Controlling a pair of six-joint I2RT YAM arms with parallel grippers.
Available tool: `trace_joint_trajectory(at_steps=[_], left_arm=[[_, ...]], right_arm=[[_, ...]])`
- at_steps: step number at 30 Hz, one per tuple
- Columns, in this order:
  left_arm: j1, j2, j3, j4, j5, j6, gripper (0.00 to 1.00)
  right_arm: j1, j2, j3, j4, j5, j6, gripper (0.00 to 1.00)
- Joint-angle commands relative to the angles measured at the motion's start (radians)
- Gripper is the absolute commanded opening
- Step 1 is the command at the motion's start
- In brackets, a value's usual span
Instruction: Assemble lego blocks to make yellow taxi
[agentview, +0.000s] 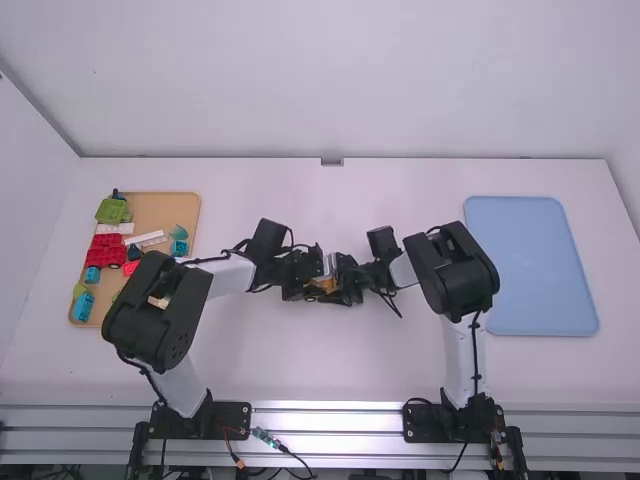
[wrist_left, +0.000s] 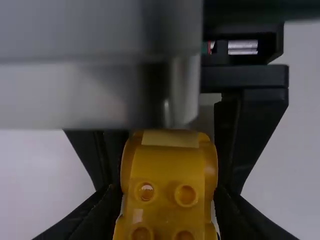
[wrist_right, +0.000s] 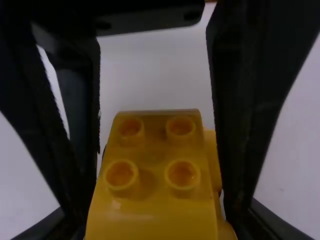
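In the high view, my left gripper and right gripper face each other near the table's middle, the yellow block piece between them. In the left wrist view the yellow piece, rounded with studs, is between the fingers of my left gripper, part open; the other gripper's black fingers flank it farther off. In the right wrist view, studs and a sloping face show on the yellow piece, and my right gripper is shut on it, between the left gripper's fingers. Its underside is mostly hidden.
An orange tray at the left holds several loose blocks, among them a red piece, a green piece and a blue piece. The left arm passes over its front right corner. A blue tray lies at the right.
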Motion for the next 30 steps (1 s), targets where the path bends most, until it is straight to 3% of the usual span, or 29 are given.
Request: trace_joint_trajectory(at_steps=[1, 11, 20, 22, 23, 24, 27, 30], left_arm=[[0.018, -0.036, 0.005, -0.013, 0.019, 0.0, 0.52], [0.026, -0.06, 0.005, -0.024, 0.016, 0.001, 0.53], [0.128, -0.146, 0.005, -0.097, 0.023, 0.004, 0.54], [0.157, -0.158, 0.005, -0.111, 0.023, 0.009, 0.59], [0.174, -0.164, 0.005, -0.124, 0.031, 0.03, 0.76], [0.196, -0.172, 0.005, -0.141, 0.055, 0.065, 1.0], [0.273, -0.192, 0.005, -0.172, 0.142, 0.146, 0.99], [0.367, -0.21, 0.005, -0.18, 0.254, 0.188, 0.99]], right_arm=[[0.004, 0.013, 0.013, -0.005, 0.021, 0.0, 0.51], [0.004, 0.013, 0.013, -0.013, 0.051, 0.0, 0.51], [-0.013, 0.013, 0.013, -0.019, 0.055, 0.0, 0.52], [-0.019, 0.013, 0.014, -0.028, 0.055, 0.0, 0.52], [-0.024, 0.013, 0.014, -0.029, 0.055, 0.0, 0.52], [-0.025, 0.013, 0.013, -0.027, 0.055, 0.0, 0.52], [-0.034, 0.013, 0.013, -0.028, 0.055, 0.0, 0.57], [-0.044, 0.013, 0.014, -0.028, 0.05, 0.001, 0.73]])
